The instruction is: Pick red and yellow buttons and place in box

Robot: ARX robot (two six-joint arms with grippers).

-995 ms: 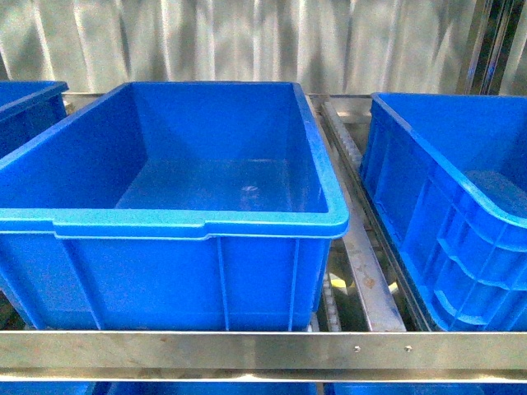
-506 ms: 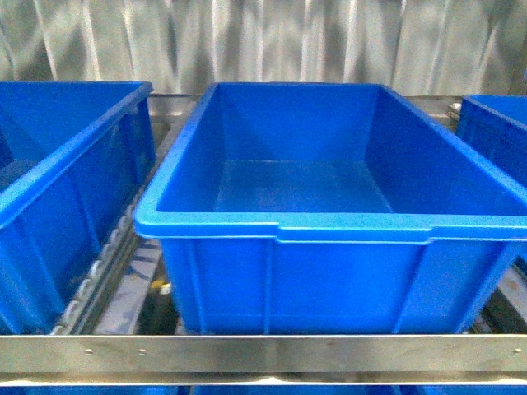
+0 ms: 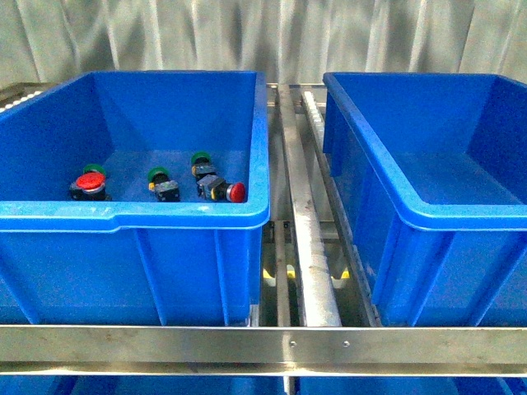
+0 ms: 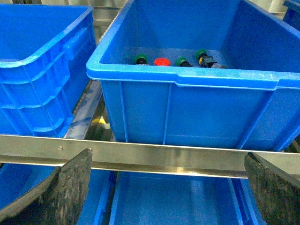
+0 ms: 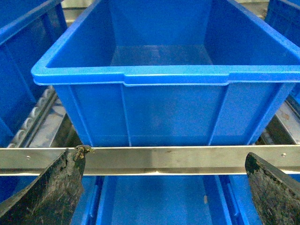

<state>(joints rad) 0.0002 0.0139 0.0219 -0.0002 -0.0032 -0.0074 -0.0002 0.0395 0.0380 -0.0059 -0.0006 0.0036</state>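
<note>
Two red buttons lie in the left blue bin (image 3: 132,216): one upright (image 3: 89,183) at its left, one on its side (image 3: 235,192) toward its right. Green-capped switches (image 3: 158,175) sit among them. No yellow button is in view. The empty blue box (image 3: 461,216) stands to the right. In the left wrist view my left gripper (image 4: 168,187) is open, short of the steel rail (image 4: 159,157), facing the bin with a red button (image 4: 161,61). My right gripper (image 5: 166,187) is open and faces the empty box (image 5: 140,75). Neither arm shows in the front view.
A steel shelf rail (image 3: 263,346) crosses in front of the bins. Roller tracks (image 3: 309,239) run between them. Another blue bin (image 4: 33,61) stands beside the button bin in the left wrist view. More blue bins lie on the shelf below (image 5: 154,201). A corrugated wall is behind.
The front view has swung sideways along the shelf: earlier it showed only empty blue bins, now the bin holding the buttons is at the left with an empty one at the right.
</note>
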